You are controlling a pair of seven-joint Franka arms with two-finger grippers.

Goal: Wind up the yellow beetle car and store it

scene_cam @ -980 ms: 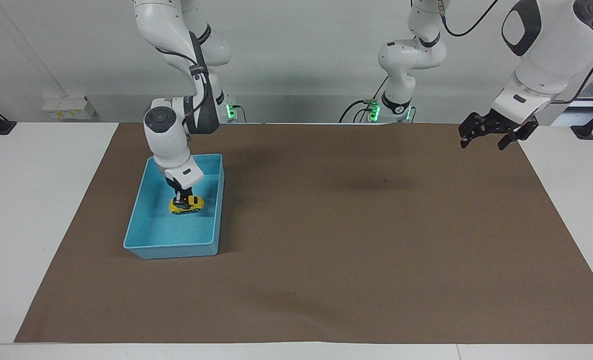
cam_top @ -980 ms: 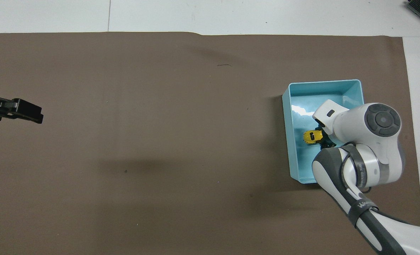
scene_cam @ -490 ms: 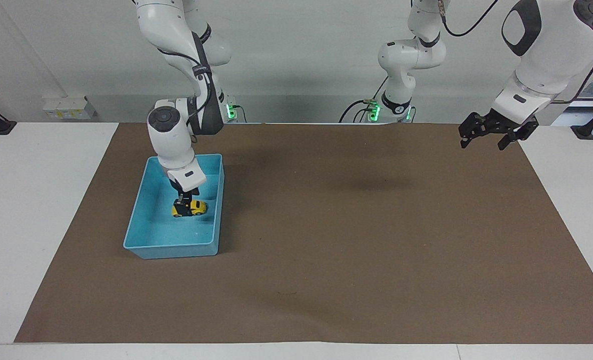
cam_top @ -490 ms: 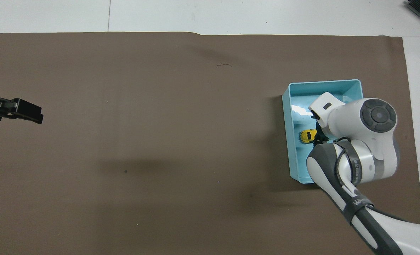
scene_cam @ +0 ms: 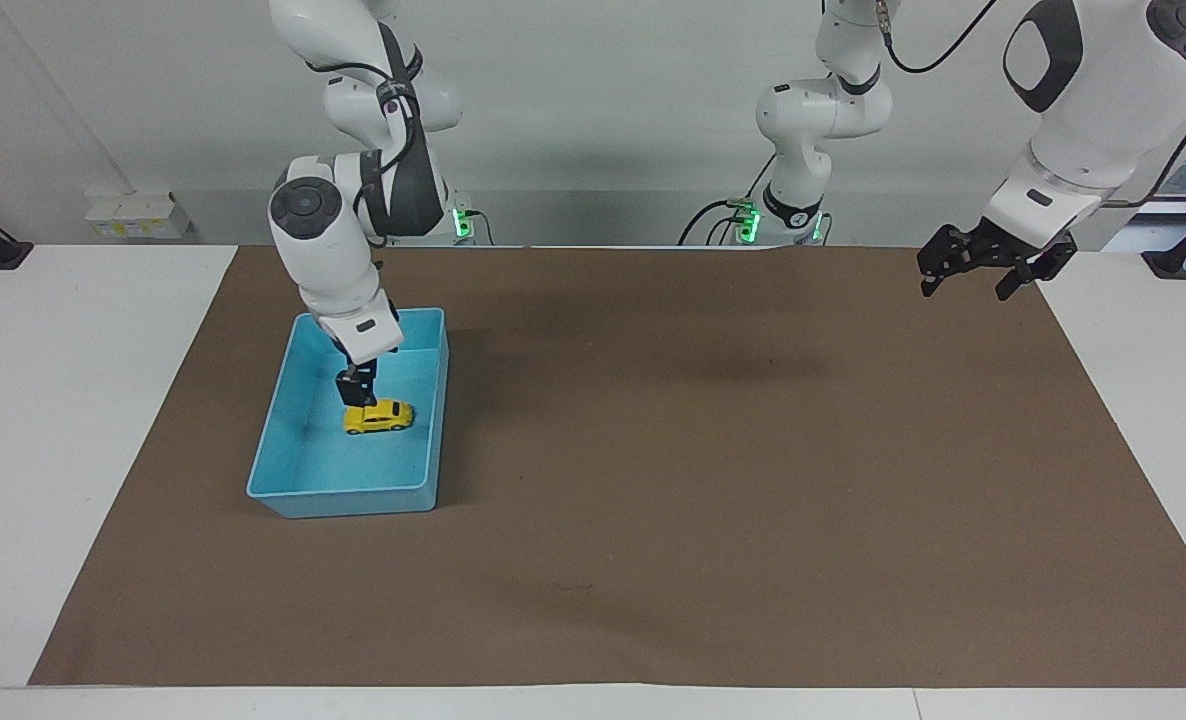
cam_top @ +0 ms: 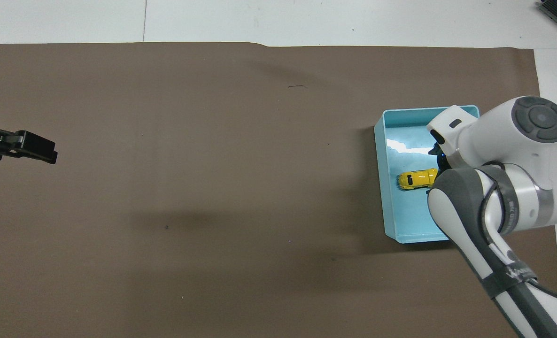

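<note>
Yellow beetle car (scene_cam: 379, 416) lies inside blue tray (scene_cam: 293, 490); right tool (scene_cam: 354, 388) above, grip unclear.

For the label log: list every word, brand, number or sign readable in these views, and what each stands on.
Lettering on the right arm's dark sleeve: there, but too blurred to read.
Yellow beetle car: no readable marking.
Blue tray: none.
Right gripper, left gripper: none.
</note>
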